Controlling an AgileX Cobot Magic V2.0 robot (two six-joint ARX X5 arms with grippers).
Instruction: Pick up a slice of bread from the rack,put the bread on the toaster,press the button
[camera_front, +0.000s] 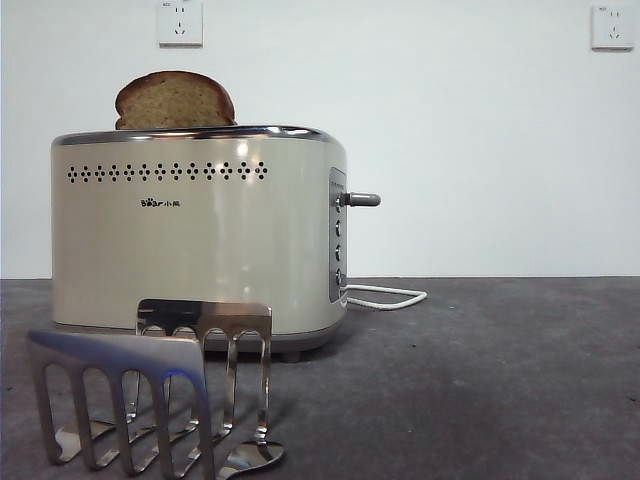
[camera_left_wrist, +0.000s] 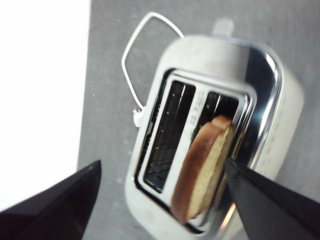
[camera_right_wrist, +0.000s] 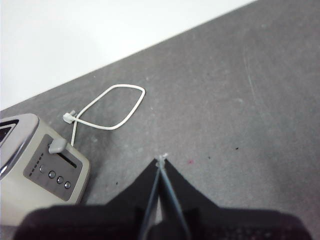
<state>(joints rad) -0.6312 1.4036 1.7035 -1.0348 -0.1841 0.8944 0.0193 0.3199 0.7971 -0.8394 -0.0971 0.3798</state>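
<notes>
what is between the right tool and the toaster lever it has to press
Nothing visible. The right tool, shut, hovers over bare table beside the toaster; only open tabletop separates it from the lever. The white cord loops off to one side.

You have 1 toaster (camera_front: 200, 240) on the table, with 2 slots on top, seen in the left wrist view. 1 slice (camera_front: 174, 101) stands in 1 of those slots; the other slot holds nothing. 1 rack (camera_front: 150, 400) sits in front, with no bread in it. On the toaster's side panel you can count 1 lever (camera_front: 362, 199) and 4 round buttons (camera_right_wrist: 55, 176) in the right wrist view. 1 white cord (camera_front: 390, 296) loops behind. 2 wall sockets (camera_front: 180, 22) show. 2 grippers are visible: left (camera_left_wrist: 160, 200) and right (camera_right_wrist: 161, 162).
</notes>
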